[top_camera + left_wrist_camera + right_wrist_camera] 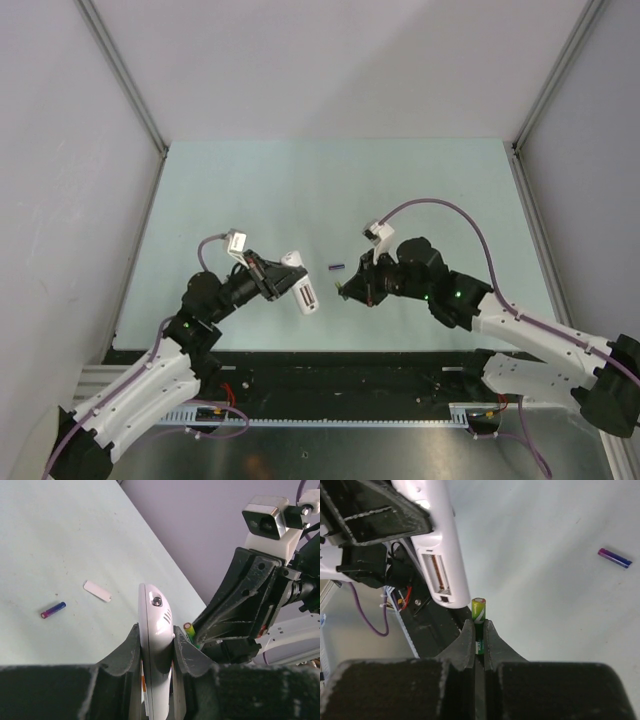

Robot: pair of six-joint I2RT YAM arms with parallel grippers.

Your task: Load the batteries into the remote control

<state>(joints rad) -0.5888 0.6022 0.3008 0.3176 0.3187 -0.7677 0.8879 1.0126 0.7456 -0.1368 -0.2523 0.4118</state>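
Step in hand, as I read it: seat the 1st cell in the remote.

- Nearest: the left fingers (pixel 125 655) are clamped on the remote control (pixel 445 555). They hold it clear above the surface (pixel 420 190), roughly midway between the left and right edges and closer to the near edge than the far.
- The battery recess (pixel 437 577) is uncovered and faces the right arm. Metal contacts show inside.
- The right fingers (pixel 462 647) are closed on the green battery (pixel 479 611), gripping low on its body with the top half standing proud. Its tip is just beside the remote's lower end. Touching or not, cannot tell.
- To do it well: turn the cell to lie along the recess, not across it. Check polarity against the spring end. Lead with the free end, then press the gripped end down. The left arm should brace, since a narrow pinch may let the remote twist under the push.
- Farther out: the purple-blue battery (pixel 337 266) lies loose on the surface, just beyond both sets of fingers and about mid-width. A small white flat piece (pixel 97 591) lies near it, likely the recess cover.

Pose: the 2 arms rise from the near edge and lean inward. The left forearm angles toward the right, the right forearm toward the left. The wrists face each other across a narrow gap, with both loads held off the surface.
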